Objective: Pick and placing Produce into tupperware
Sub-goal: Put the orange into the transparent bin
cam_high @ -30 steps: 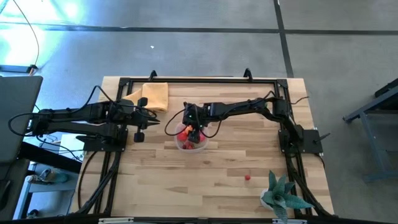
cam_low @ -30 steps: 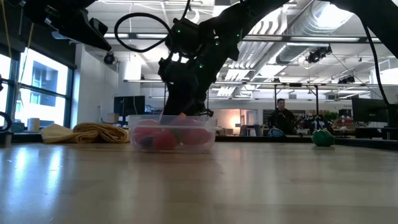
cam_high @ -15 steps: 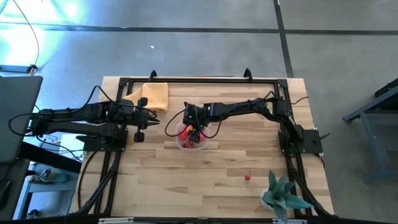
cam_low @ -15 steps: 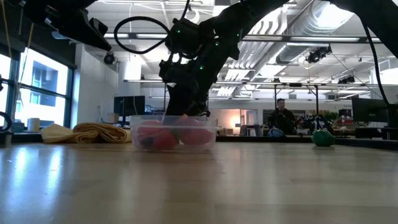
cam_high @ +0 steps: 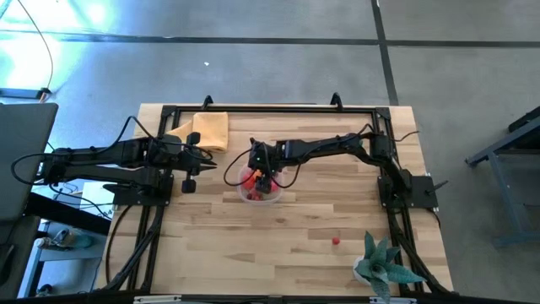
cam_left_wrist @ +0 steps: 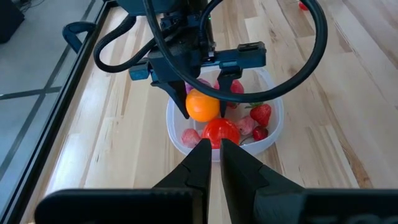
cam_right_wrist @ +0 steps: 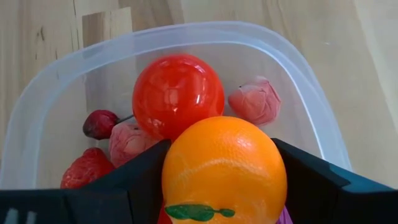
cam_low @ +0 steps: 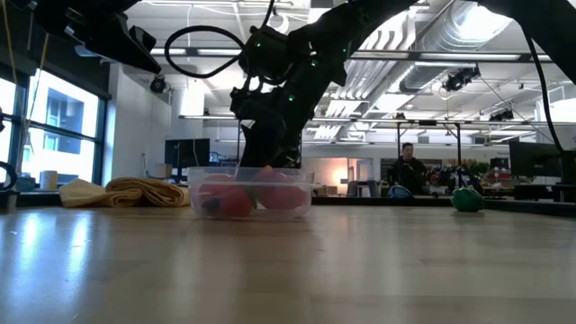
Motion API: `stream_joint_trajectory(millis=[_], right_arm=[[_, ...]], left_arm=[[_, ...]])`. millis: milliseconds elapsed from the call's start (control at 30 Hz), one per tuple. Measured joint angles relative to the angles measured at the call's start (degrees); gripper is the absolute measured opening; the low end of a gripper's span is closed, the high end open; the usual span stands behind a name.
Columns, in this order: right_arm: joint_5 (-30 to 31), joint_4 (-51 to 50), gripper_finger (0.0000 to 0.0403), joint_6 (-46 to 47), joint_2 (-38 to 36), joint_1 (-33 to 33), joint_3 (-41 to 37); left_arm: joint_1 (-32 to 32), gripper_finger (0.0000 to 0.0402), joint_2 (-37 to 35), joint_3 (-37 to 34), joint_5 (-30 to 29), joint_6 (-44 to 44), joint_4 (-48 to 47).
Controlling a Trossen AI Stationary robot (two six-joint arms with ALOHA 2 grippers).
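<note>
orange toy fruit sits between the right gripper fingers, spread wide around it, just above the tupperware and its red pieces. smooth, round, likely light and slippery: best held across its middle. left gripper waits shut beside.

Over the tupperware the right end effector has kept its height, its dark body still over the rim in the low view; the orange sits between its spread fingers, above the red ball; from above, no shift shows.
</note>
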Motion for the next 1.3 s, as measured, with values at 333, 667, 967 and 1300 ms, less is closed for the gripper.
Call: stream_joint_trajectory(millis=[333, 667, 967, 1300], right_arm=[[0.2, -1.1, 0.0258, 0.6, 0.0, 0.3, 0.0], [2.4, -1.1, 0.0259, 0.2, 0.0, 1.0, 0.0], [4.2, -1.1, 0.0287, -0.6, 0.0, 1.1, 0.0], [5.8, -1.0, 0.0289, -1.4, 0.0, 1.9, 0.0]], left_arm=[[0.0, 0.0024, 0.0, 0.0, 0.0, 0.0, 0.0], [0.0, 0.0024, 0.0, 0.0, 0.0, 0.0, 0.0], [0.0, 0.0024, 0.0, 0.0, 0.0, 0.0, 0.0], [0.0, 0.0024, 0.0, 0.0, 0.0, 0.0, 0.0]])
